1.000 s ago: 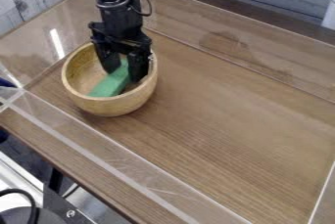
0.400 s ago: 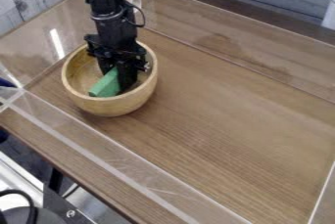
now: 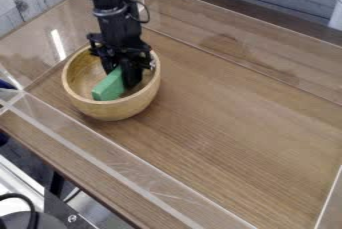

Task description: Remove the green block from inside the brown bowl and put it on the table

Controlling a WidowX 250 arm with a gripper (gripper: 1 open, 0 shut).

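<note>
One block (image 3: 108, 85) is lying inside one bowl (image 3: 102, 109), between the fingers (image 3: 123, 69), its near end sticking out from them toward the bowl's near wall. The fingers are reaching down into the bowl and grasping the block. One black arm (image 3: 114, 8) is coming down over the bowl's far rim. The bowl is resting on the one brown surface (image 3: 234, 113), near a clear wall (image 3: 80, 143) along its edge.

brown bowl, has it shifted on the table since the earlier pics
No, the brown bowl shows no visible shift: its rim keeps the same place beside the table's left edge.
</note>
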